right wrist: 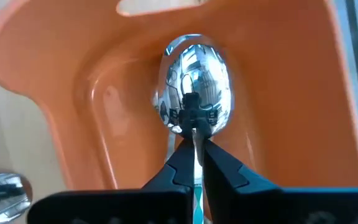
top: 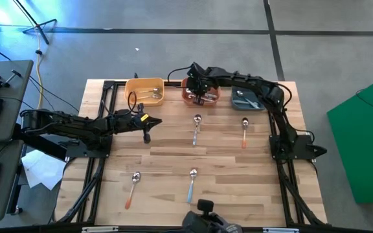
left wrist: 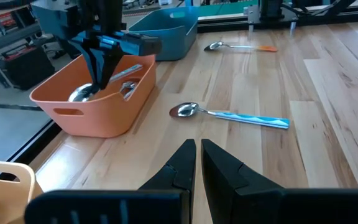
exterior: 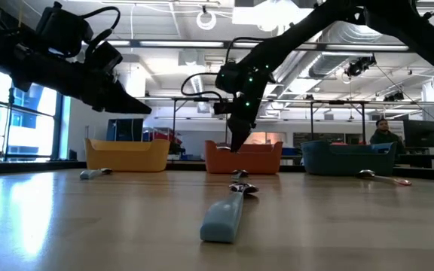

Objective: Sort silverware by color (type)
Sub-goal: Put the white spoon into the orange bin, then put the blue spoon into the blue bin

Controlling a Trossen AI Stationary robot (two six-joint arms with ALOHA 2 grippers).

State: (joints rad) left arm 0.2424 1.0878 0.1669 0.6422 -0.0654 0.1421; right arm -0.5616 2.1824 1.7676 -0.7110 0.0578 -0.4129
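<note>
Metal bowl, thin flat handle: the spoon [right wrist: 194, 93] in the right tool [right wrist: 195, 148] was pinched by the handle just behind the bowl, held roughly level across the orange bin [top: 198, 90]. Judged light, stiff, slick on the polished part, so the handle was the place to grip, not the bowl. Left tool [left wrist: 198, 163] hovered over the table [top: 167, 162] near the yellow bin [top: 145, 90], fingers nearly together, holding nothing. Four spoons lay loose on the table, including a blue-handled spoon [top: 192, 183] and an orange-handled one [top: 244, 132]; low profile means pinching across the handle's width.

Orange bin [right wrist: 278, 124] holds a silver-bowled spoon [right wrist: 194, 87] (handle light blue).
</note>
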